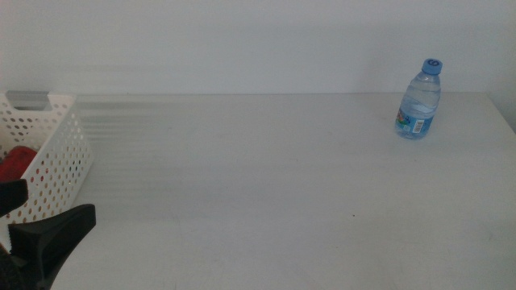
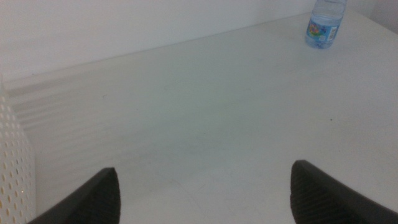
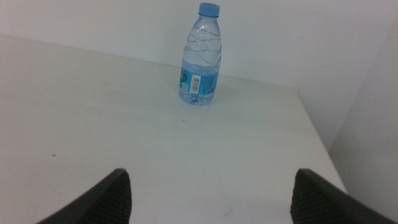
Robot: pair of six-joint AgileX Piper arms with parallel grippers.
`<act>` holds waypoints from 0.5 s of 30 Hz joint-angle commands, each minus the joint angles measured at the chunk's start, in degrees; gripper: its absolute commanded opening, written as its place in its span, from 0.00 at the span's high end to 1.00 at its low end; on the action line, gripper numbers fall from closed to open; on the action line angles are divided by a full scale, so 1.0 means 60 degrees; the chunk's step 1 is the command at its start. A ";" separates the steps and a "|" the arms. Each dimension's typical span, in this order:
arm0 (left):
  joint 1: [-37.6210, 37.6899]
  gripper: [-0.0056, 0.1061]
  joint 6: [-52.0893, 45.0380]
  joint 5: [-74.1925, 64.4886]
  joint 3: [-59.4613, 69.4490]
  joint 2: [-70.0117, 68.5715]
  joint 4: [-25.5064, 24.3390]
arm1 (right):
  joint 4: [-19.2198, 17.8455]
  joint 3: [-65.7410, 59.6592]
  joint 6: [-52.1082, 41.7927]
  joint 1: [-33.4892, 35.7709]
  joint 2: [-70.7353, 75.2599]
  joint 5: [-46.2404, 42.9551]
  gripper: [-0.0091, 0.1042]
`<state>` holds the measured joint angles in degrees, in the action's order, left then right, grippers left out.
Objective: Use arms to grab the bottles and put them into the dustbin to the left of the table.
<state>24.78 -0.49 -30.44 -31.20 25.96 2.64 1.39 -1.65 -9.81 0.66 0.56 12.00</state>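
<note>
A small clear water bottle with a blue cap (image 1: 419, 100) stands upright at the far right of the white table (image 1: 242, 177). It also shows in the left wrist view (image 2: 324, 23) and the right wrist view (image 3: 201, 55). The white perforated dustbin (image 1: 50, 157) stands at the left edge, with a red can (image 1: 16, 163) inside it. My left gripper (image 1: 36, 213) (image 2: 205, 193) is open and empty beside the dustbin. My right gripper (image 3: 211, 199) is open and empty, short of the water bottle and facing it; it is out of the middle view. The yellow tea bottle is out of view.
A plain white wall runs behind the table. The table's right edge (image 3: 317, 134) lies close to the water bottle. A corner of the dustbin wall (image 2: 13, 168) shows in the left wrist view.
</note>
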 commanded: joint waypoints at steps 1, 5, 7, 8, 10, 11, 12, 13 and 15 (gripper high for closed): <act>0.0036 0.14 0.0153 0.0713 -0.0235 0.0063 0.0015 | -0.0357 0.0117 -0.0265 -0.0061 0.0166 -0.0782 0.33; 0.0036 0.14 0.0153 0.0713 -0.0235 0.0063 0.0015 | -0.0845 0.0668 -0.0265 -0.0061 -0.0781 -0.0826 0.33; 0.0036 0.14 0.0153 0.0713 -0.0235 0.0063 0.0015 | -0.0836 0.1221 -0.0265 -0.0061 -0.1675 -0.0980 0.33; 0.0036 0.14 0.0153 0.0713 -0.0235 0.0063 0.0015 | -0.0801 0.1505 -0.0265 -0.0061 -0.2194 -0.1201 0.33; 0.0036 0.14 0.0153 0.0713 -0.0235 0.0063 0.0015 | -0.0749 0.1985 -0.0220 -0.0061 -0.3188 -0.1794 0.33; 0.0036 0.14 0.0153 0.0713 -0.0235 0.0063 0.0015 | -0.0749 0.2211 -0.0220 -0.0061 -0.3753 -0.2188 0.33; 0.0036 0.14 0.0153 0.0713 -0.0235 0.0063 0.0015 | -0.0759 0.2369 -0.0220 -0.0061 -0.4215 -0.2518 0.33; 0.0036 0.14 0.0153 0.0713 -0.0235 0.0063 0.0015 | -0.0795 0.2530 -0.0220 -0.0061 -0.4772 -0.2934 0.33; 0.0036 0.14 0.0153 0.0713 -0.0235 0.0063 0.0015 | -0.0793 0.2699 -0.0220 -0.0061 -0.5826 -0.3779 0.33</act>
<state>24.78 -0.46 -30.44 -31.20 25.96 2.47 -2.56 11.92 -10.82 0.66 -29.59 -2.35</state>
